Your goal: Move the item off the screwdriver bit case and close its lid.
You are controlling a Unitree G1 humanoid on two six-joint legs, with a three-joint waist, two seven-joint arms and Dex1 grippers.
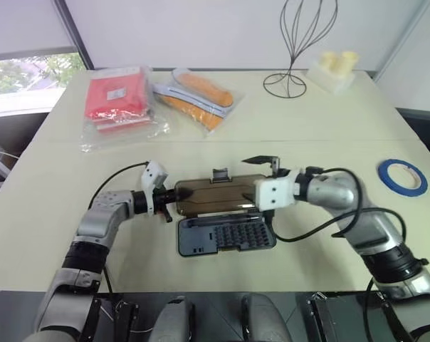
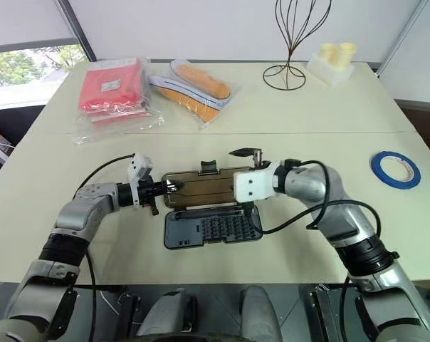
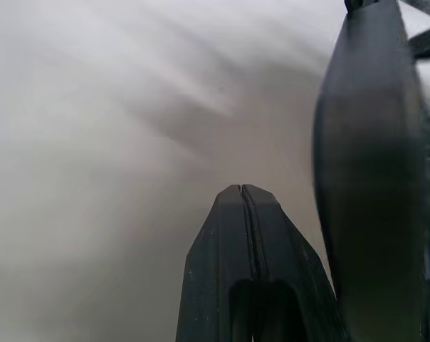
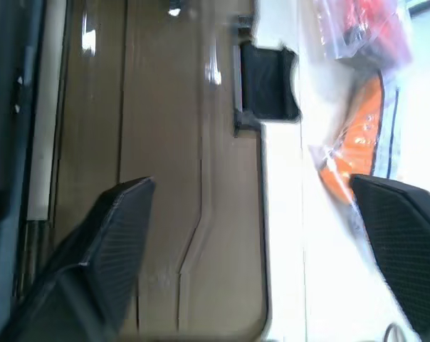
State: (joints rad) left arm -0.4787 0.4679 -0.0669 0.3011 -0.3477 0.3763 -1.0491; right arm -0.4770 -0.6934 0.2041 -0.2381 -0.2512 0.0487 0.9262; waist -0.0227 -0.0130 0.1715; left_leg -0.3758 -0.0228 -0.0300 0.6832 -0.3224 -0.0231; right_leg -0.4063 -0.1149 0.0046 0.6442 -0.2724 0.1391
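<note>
Blue roll of tape (image 1: 402,175) lies on the table well right of the screwdriver bit case (image 1: 226,236), whose lid (image 1: 218,195) remains open between the closed left gripper (image 1: 174,197) and the open right gripper (image 1: 260,160)

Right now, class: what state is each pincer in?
Left pincer: closed, holding nothing, beside the lid.
Right pincer: open, empty, over the lid.

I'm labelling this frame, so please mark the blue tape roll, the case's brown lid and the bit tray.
blue tape roll (image 1: 402,175): left eye view, on the ring's band.
lid (image 1: 218,194): left eye view, middle of the brown panel.
bit tray (image 1: 236,234): left eye view, on the rows of bits.
</note>
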